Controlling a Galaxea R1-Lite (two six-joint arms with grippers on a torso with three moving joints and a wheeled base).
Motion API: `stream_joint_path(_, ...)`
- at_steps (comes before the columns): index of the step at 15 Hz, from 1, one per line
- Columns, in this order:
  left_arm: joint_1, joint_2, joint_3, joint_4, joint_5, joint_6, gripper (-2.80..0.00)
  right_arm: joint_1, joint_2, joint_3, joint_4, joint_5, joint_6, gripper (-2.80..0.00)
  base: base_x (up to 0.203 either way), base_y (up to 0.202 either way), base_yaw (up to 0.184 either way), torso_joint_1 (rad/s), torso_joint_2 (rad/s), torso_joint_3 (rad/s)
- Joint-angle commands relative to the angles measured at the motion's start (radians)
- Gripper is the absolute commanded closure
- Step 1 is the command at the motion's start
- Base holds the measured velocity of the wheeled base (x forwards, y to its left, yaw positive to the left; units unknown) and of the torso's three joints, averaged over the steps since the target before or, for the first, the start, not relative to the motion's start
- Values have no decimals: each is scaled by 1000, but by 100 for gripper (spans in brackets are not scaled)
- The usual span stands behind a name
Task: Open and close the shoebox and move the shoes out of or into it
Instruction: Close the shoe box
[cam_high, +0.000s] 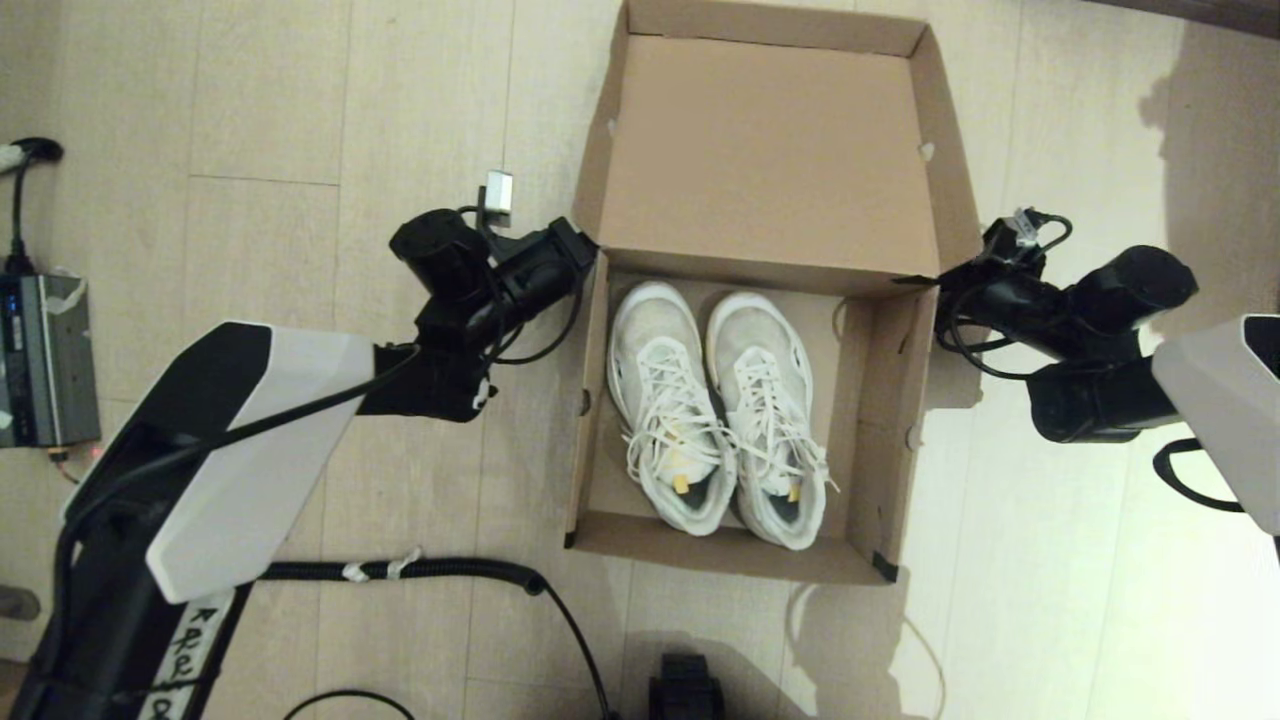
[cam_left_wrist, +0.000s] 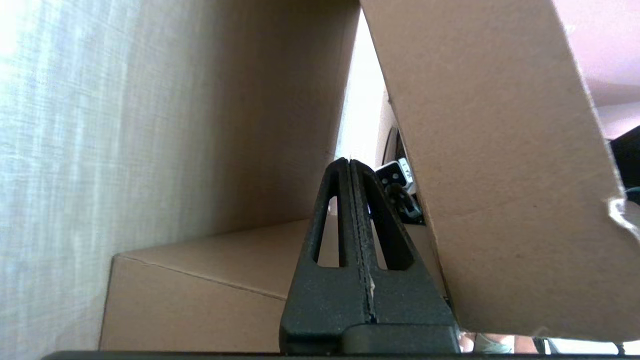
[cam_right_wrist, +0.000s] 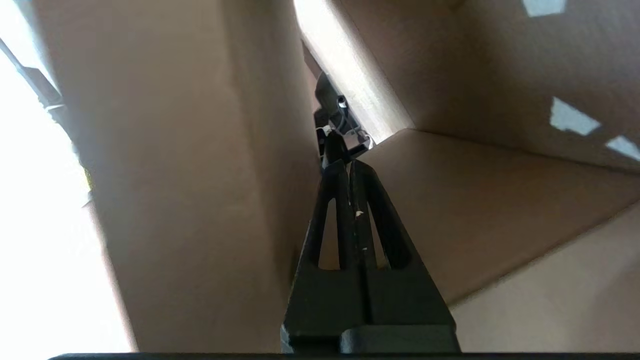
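Observation:
The brown shoebox (cam_high: 720, 558) stands open on the floor, its lid (cam_high: 765, 150) folded back away from me. The shoes (cam_high: 668, 400) lie side by side inside, toes toward the lid, the second shoe (cam_high: 770, 410) to the right. My left gripper (cam_high: 588, 262) is at the box's left hinge corner and is shut on nothing. Its closed fingertips (cam_left_wrist: 349, 162) point into the gap between cardboard faces (cam_left_wrist: 500, 175). My right gripper (cam_high: 945, 285) is at the right hinge corner, also shut and empty. In its own view the right gripper (cam_right_wrist: 350, 165) lies along cardboard (cam_right_wrist: 475, 210).
A grey power unit (cam_high: 45, 360) with a plug sits on the floor at the far left. A black corrugated cable (cam_high: 400, 570) runs in front of the box. A black part of my base (cam_high: 685, 690) shows at the bottom edge.

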Motion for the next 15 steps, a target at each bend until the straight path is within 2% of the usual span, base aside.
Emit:
stream_joint_path(1, 8, 1, 3, -5, 2, 0, 0, -12, 10, -2, -9, 4, 9, 0, 0, 0, 0, 0, 0, 0)
stream_joint_path(4, 77, 1, 7, -8, 16, 15, 0, -64, 29, -27, -8, -2, 12, 0, 0, 0, 0, 0, 0, 0)
stream_joint_path(6, 99, -6, 12, -13, 63, 18, 0, -68, 58, -84, -5, -16, 37, 0, 0, 0, 0, 0, 0, 0)
stream_joint_path(10, 96, -25, 32, -18, 67, 21, 0, -49, 158, -320, 15, -52, 220, 0, 0, 0, 0, 0, 0, 0)
stream_joint_path(15, 93, -40, 35, -18, 67, 21, 0, 2, 171, -335, 40, -61, 204, 0, 0, 0, 0, 0, 0, 0)
